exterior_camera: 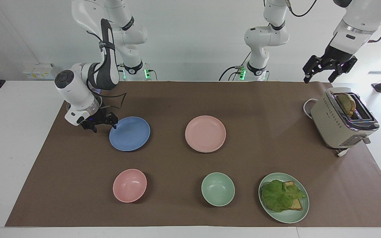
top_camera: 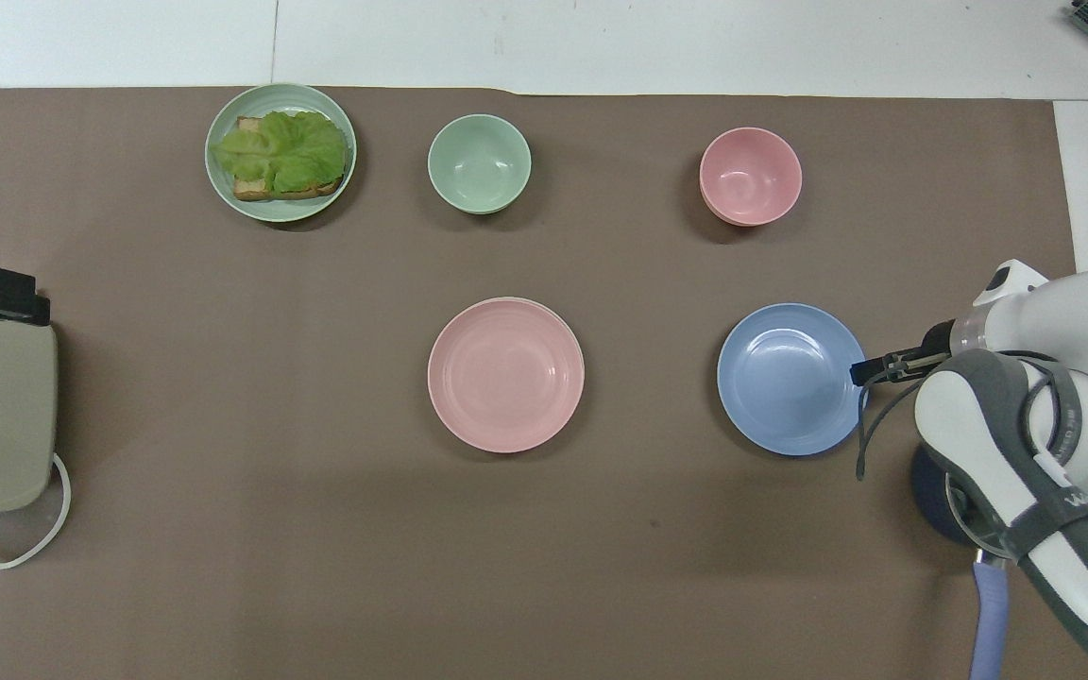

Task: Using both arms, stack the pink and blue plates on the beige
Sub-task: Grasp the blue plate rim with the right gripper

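**A:** Where's the blue plate (exterior_camera: 129,133)?

**B:** Flat on the bench (exterior_camera: 270,109), mid-height in the facing frame, toward my right arm's end. The pink plate (exterior_camera: 205,133) lies at frame centre, well apart from it. A second rim (exterior_camera: 199,150) seems to peek out under the pink one. I take that for the beige plate, but I can't be sure.

**A:** And your tools?

**B:** My right tool (exterior_camera: 106,125) is low at the blue plate's rim, on the edge away from the pink plate, with its fingers spread and holding nothing. I can't tell whether it touches the rim. My left tool (exterior_camera: 321,71) waits high in the upper corner of the frame, also spread and empty.

**A:** How will you take the plate well?

**B:** It's shallow, so I'd put one finger under the lip and one over it, and close only once the rim sits deep between them. A pinch near the edge would likely let it tilt or slip. Then I'd lift it level, carry it over the pink plate, centre it and lower it gently before letting go.
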Robot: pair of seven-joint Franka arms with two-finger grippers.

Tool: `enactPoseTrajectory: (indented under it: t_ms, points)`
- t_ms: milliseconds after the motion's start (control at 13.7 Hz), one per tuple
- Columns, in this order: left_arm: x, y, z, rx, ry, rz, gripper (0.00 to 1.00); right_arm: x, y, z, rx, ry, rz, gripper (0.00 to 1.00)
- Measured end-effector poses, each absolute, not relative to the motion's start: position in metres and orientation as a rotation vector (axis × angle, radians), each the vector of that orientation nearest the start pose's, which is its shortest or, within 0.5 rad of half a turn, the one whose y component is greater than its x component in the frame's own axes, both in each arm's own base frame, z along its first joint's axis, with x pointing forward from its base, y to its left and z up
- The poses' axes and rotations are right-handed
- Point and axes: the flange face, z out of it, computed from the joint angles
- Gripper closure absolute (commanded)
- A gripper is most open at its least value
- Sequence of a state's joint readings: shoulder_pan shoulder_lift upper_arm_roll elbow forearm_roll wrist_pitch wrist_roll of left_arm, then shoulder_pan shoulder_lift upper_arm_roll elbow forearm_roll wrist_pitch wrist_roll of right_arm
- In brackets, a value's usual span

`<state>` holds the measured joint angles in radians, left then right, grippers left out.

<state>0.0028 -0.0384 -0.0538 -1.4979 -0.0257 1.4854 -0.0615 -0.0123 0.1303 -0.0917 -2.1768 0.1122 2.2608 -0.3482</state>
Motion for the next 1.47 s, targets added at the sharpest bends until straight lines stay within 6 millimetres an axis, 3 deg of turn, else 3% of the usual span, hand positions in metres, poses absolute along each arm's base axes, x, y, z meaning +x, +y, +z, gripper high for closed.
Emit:
enactPoseTrajectory:
  t_ms: [220, 293, 659, 806, 1026, 1245, 1465]
  points:
    - [0.533, -0.03, 0.672, -3.166, -0.014, -0.039, 0.0, 0.543, -0.053, 0.311, -3.029, -0.241, 0.074, 0.0]
    - [0.533, -0.03, 0.672, -3.166, -0.014, -0.039, 0.0, 0.543, -0.053, 0.307, -3.024, -0.236, 0.078, 0.08]
    - [0.533, -0.03, 0.672, -3.166, -0.014, -0.039, 0.0, 0.542, -0.053, 0.296, -3.018, -0.259, 0.094, 0.69]
    - [0.533, -0.03, 0.672, -3.166, -0.014, -0.039, 0.0, 0.541, -0.053, 0.296, -3.018, -0.259, 0.095, 1.0]
    - [0.533, -0.03, 0.672, -3.166, -0.014, -0.039, 0.0, 0.542, -0.053, 0.296, -3.017, -0.256, 0.091, 1.0]
    - [0.533, -0.03, 0.672, -3.166, -0.014, -0.039, 0.0, 0.547, -0.052, 0.309, -3.002, -0.252, 0.102, 1.0]
    - [0.533, -0.03, 0.672, -3.166, -0.014, -0.039, 0.0, 0.553, -0.051, 0.342, -2.987, -0.266, 0.107, 1.0]
